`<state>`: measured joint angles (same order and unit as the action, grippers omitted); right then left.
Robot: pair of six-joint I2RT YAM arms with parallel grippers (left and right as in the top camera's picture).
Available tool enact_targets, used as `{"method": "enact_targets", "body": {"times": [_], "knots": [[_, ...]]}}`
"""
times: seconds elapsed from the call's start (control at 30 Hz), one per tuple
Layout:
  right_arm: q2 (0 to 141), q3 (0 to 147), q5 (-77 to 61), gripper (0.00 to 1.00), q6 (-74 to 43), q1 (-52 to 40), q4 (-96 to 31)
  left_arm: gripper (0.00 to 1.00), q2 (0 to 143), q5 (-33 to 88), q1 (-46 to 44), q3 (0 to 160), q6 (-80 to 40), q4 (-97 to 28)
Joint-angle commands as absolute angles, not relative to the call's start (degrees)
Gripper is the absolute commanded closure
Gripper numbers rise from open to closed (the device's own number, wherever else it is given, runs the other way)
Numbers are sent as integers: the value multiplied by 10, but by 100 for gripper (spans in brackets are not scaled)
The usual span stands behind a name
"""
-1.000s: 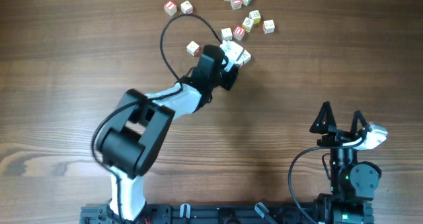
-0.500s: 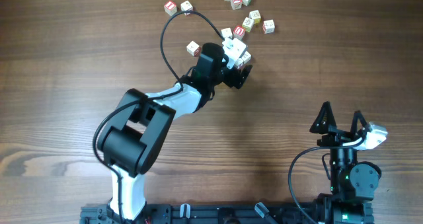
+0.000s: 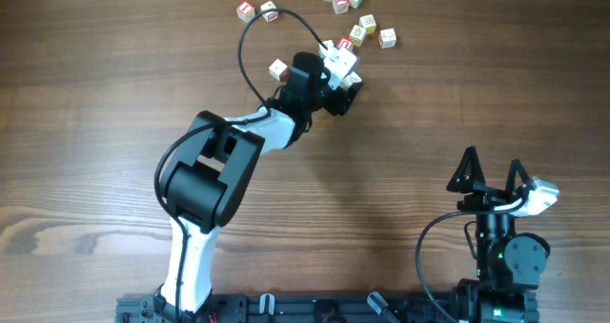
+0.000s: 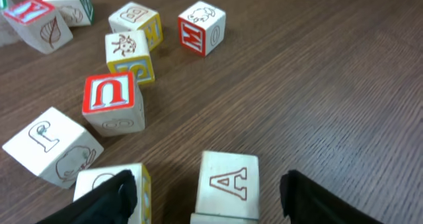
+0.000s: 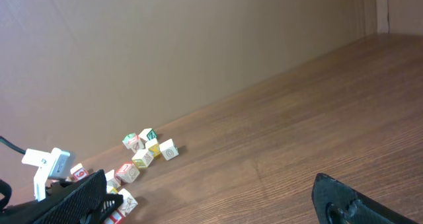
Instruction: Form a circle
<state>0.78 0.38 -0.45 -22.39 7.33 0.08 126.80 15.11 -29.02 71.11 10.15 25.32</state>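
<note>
No circle shows; its pieces, small pale wooden letter cubes (image 3: 367, 23), lie scattered at the table's far middle. My left gripper (image 3: 347, 87) reaches into their near edge. In the left wrist view it (image 4: 208, 192) stands open around a cube with a red outlined A (image 4: 228, 183), with a gap on each side. The left finger (image 4: 106, 201) overlaps a neighbouring cube with a yellow side (image 4: 99, 179). Ahead lie a red U cube (image 4: 111, 102) and a red M cube (image 4: 201, 28). My right gripper (image 3: 491, 171) is open and empty at the near right.
Two cubes (image 3: 257, 11) lie apart at the far left and one (image 3: 278, 70) just left of my left wrist. A black cable (image 3: 250, 39) loops over the table there. A brown wall (image 5: 165, 45) rises behind the table's far edge.
The left jaws have spread wider around the A cube, and the left arm has swung slightly toward the cluster. The right arm has not moved.
</note>
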Motion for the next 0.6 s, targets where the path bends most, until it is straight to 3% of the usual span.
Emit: {"method": "enact_targets", "body": {"times": [0.0,0.17,0.33,0.47,0.57], "knots": [[4,3,-14,0,-216,75,3,30,1283,177,-288,718,101,208],[4,3,-14,0,-216,75,3,31,1283,215,-291,718,101,183],[4,3,-14,0,-216,75,3,22,1283,214,-292,717,101,162],[4,3,-14,0,-216,75,3,48,1283,214,-292,718,101,154],[4,3,-14,0,-216,75,3,59,1283,214,-292,718,101,156]]}}
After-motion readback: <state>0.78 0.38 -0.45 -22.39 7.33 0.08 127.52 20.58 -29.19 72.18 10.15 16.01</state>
